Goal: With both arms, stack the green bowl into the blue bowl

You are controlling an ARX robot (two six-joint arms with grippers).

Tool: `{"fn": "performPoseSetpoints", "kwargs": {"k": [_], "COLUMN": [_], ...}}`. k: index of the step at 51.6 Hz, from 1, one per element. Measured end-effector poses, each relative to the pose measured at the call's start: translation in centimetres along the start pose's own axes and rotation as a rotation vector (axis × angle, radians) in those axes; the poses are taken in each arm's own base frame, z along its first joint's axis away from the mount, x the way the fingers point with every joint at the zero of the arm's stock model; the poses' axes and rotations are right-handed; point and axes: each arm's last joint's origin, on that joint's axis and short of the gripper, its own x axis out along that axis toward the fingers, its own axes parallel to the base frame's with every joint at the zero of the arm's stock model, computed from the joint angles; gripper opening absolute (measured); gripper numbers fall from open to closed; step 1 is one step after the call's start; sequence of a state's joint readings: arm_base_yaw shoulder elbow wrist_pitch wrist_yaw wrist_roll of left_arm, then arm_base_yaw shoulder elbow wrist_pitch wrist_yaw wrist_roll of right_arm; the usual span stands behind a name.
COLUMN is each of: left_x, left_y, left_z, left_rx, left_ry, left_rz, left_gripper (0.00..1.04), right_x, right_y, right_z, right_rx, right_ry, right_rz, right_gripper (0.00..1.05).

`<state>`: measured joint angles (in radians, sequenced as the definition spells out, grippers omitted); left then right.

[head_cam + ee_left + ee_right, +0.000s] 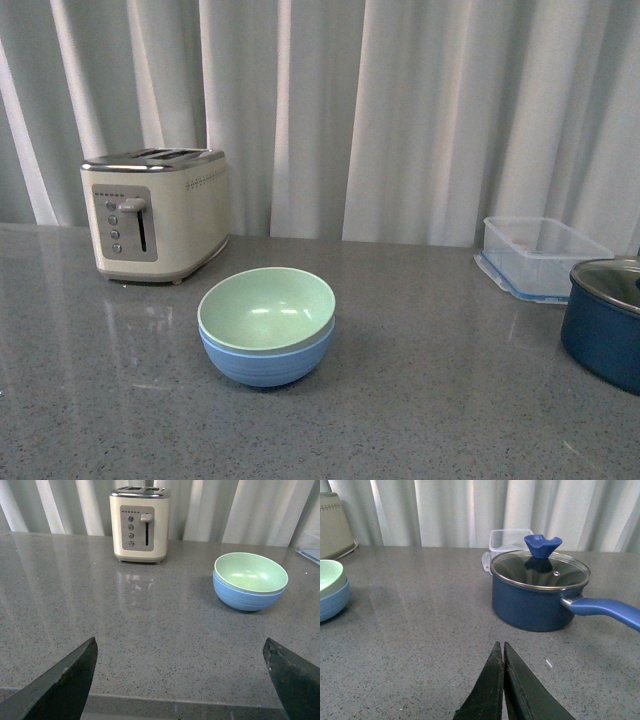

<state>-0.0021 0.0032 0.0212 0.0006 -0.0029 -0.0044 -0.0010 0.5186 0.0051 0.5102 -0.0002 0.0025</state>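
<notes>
- Two grippers hung empty over the counter's (420,400) near edge: we saw our left gripper (182,675) spread wide and our right gripper (503,680) pressed together.
- Mid-counter, the green bowl (266,309) sat nested inside the blue bowl (265,364).
- Farther back stood a toaster (155,212) toward the left, a navy pot (537,592) and a clear container (540,255) toward the right edge.

Soft, even light fills the room, glowing through the pale pleated curtains (400,110) behind. The speckled grey stone countertop (420,400) carries a faint sheen and a dim reflection of the cream toaster (140,525). Shadows stay weak. The glass pot lid (540,570) glints mildly. All three views look slightly soft and muted.
</notes>
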Motion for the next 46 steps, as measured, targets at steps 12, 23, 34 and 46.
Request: {"fn": "performPoseSetpoints", "kwargs": {"k": [12, 23, 34, 46], "left_x": [0.0, 0.0, 0.0, 0.0], "left_y": [0.0, 0.0, 0.0, 0.0], "left_z": [0.0, 0.0, 0.0, 0.0], "left_rx": [0.0, 0.0, 0.0, 0.0], "left_ry": [0.0, 0.0, 0.0, 0.0], "left_rz": [0.0, 0.0, 0.0, 0.0], "left_gripper": [0.98, 0.98, 0.98, 0.98], "right_x": [-0.8, -1.3, -1.7, -2.1], "right_y": [0.0, 0.0, 0.0, 0.0], "right_z": [0.2, 0.2, 0.2, 0.2], "right_rx": [0.0, 0.0, 0.0, 0.0], "right_ry": [-0.007, -0.011, -0.012, -0.011], "right_rz": [0.0, 0.0, 0.0, 0.0], "right_gripper": [0.01, 0.01, 0.01, 0.01]}}
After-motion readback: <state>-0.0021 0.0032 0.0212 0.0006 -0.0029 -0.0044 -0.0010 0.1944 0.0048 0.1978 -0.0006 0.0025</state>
